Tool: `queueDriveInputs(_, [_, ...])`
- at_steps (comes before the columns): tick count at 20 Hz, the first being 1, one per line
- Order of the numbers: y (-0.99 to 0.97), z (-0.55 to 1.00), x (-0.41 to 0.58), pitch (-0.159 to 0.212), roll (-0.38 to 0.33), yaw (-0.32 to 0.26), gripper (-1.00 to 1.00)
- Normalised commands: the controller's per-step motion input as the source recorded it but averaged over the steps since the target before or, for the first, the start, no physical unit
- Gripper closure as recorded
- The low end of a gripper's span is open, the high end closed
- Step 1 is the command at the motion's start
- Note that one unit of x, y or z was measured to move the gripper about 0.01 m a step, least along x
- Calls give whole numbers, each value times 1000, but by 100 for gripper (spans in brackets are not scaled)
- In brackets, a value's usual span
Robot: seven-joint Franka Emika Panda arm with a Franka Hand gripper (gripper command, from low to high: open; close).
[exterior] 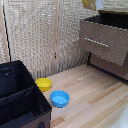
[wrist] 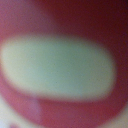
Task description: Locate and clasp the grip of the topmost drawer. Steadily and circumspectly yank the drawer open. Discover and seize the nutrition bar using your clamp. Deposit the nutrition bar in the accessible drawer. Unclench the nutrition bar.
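The topmost drawer (exterior: 103, 44) of the dark brown cabinet stands pulled out at the exterior view's upper right. Its dark inside shows above the grey-brown front, and its thin silvery handle (exterior: 96, 42) is free. A yellow-orange scrap (exterior: 90, 4) pokes in at the top edge above the drawer; I cannot tell whether it is the nutrition bar. The wrist view is filled by a blurred red surface (wrist: 90, 20) with a pale oval patch, very close to the lens, likely the nutrition bar's wrapper. No fingers of the clamp show in either view.
A yellow bowl (exterior: 43, 83) and a blue bowl (exterior: 60, 98) sit on the light wooden surface (exterior: 95, 95). A black box (exterior: 20, 95) fills the exterior view's lower left. A lower drawer (exterior: 110, 66) is closed. A pale slatted screen (exterior: 40, 35) stands behind.
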Motion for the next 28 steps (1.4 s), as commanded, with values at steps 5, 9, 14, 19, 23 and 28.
queueDriveInputs(5, [-917,594,61,19,134,0,100])
queueDriveInputs(9, [-779,404,0,64,209,0,100])
queueDriveInputs(14, [-619,217,6,34,308,1,100])
queueDriveInputs(19, [-574,14,90,-6,238,84,100])
queueDriveInputs(23, [-664,94,26,-112,38,143,100])
queueDriveInputs(28, [-634,-16,95,-38,55,174,100])
